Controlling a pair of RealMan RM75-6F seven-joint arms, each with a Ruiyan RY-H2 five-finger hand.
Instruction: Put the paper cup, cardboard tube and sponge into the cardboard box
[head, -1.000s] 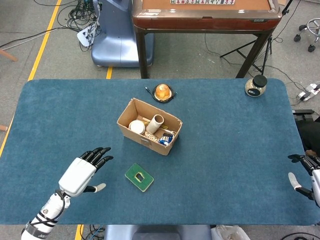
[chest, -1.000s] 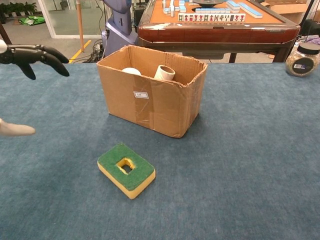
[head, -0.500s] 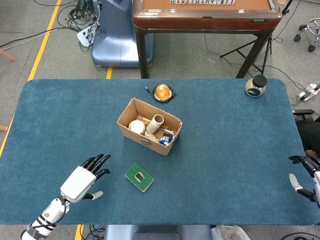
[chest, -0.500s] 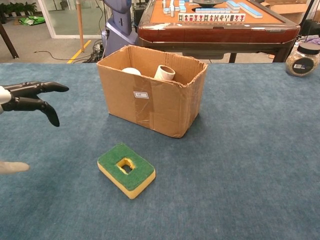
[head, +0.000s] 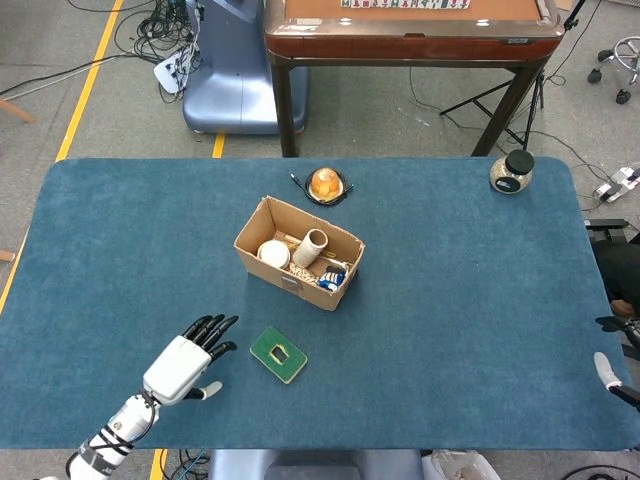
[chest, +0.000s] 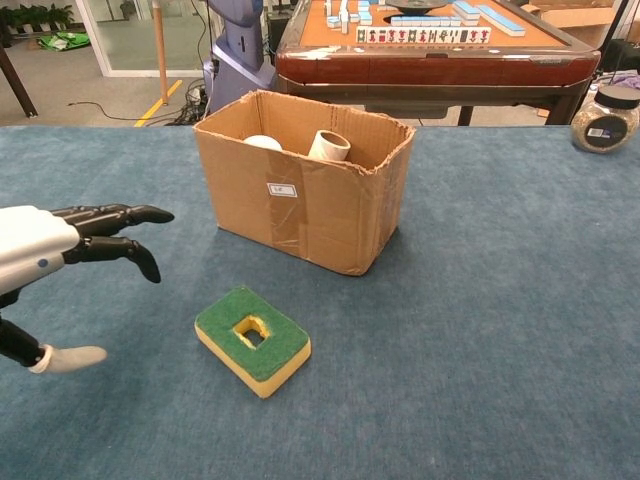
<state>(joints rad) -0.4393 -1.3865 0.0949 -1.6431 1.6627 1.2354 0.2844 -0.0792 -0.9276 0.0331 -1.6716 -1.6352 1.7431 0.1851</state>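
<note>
A green-topped yellow sponge (head: 278, 354) (chest: 252, 339) with a hole in its middle lies flat on the blue table, in front of the open cardboard box (head: 252, 232) (chest: 310, 210). Inside the box stand a white paper cup (head: 273, 253) (chest: 262, 143) and a cardboard tube (head: 312, 245) (chest: 329, 145). My left hand (head: 190, 361) (chest: 60, 250) hovers open just left of the sponge, fingers spread toward it, holding nothing. Only the fingertips of my right hand (head: 615, 350) show at the table's right edge, apart and empty.
An orange object ringed by a coiled black cable sits behind the box. A glass jar with a black lid (head: 512, 171) (chest: 604, 119) stands at the far right corner. A mahjong table (head: 410, 25) stands beyond the far edge.
My left hand has moved right and toward the front edge, closing in on the sponge. My right hand has drawn back further off the table's right edge.
</note>
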